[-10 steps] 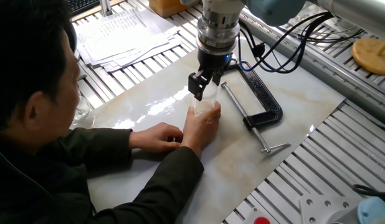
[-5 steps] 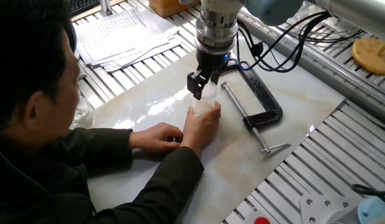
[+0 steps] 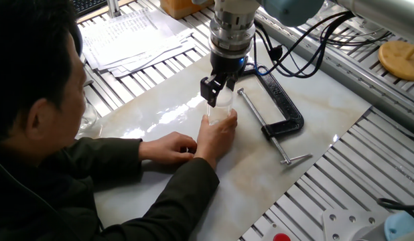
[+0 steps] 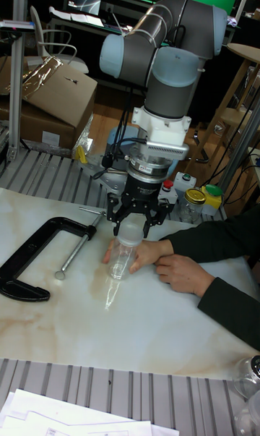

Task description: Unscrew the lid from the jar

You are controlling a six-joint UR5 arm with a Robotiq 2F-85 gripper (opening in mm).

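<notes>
The jar (image 3: 221, 117) (image 4: 120, 257) stands upright on the marble tabletop, and a person's hand (image 3: 216, 136) (image 4: 142, 254) is wrapped around its lower part. Its whitish lid (image 3: 224, 100) (image 4: 128, 234) sits on top. My gripper (image 3: 218, 94) (image 4: 131, 229) points straight down over the jar. One finger stands on each side of the lid and they look pressed against it. In the fixed view the fingers hide part of the lid.
A black C-clamp (image 3: 282, 110) (image 4: 27, 261) lies just beside the jar. The person's other hand (image 3: 168, 148) (image 4: 182, 274) rests on the tabletop close by. Papers (image 3: 130, 37) lie at the far corner. Small jars (image 4: 193, 204) stand behind, and another clear jar (image 4: 249, 378) sits at the near edge.
The gripper has turned a little about its vertical axis over the lid. The jar and both hands stay in place.
</notes>
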